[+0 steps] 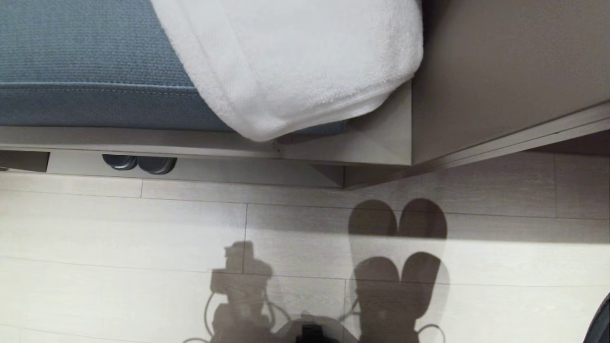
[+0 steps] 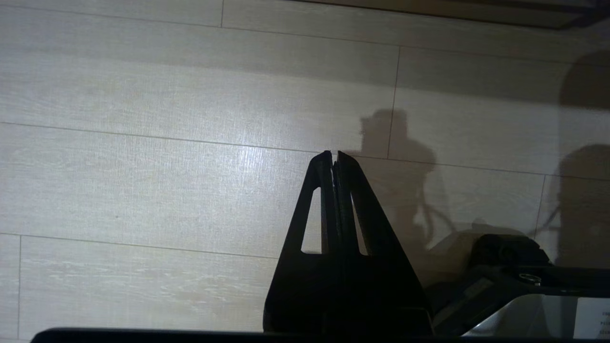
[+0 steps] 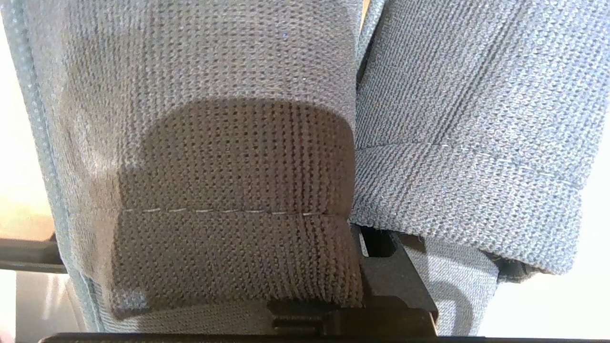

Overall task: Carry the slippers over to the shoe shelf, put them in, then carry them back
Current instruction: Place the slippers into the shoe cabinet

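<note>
The slippers (image 3: 228, 166) fill the right wrist view as two grey knitted toe bands side by side, one shaded and one lit. My right gripper (image 3: 376, 247) is shut on them, with one black finger (image 3: 400, 286) showing between the two. In the head view neither the slippers nor the arms show, only their shadow on the pale floor (image 1: 119, 228). The shoe shelf (image 1: 238, 172) is the low opening under the bench. My left gripper (image 2: 333, 155) hangs shut and empty over the floor.
A dark rounded pair of shoes (image 1: 138, 163) sits in the low opening at the left. Above it lies a blue bench cushion (image 1: 86, 62) with a white towel (image 1: 295, 62) draped over its edge. A beige cabinet side (image 1: 500, 71) stands at the right.
</note>
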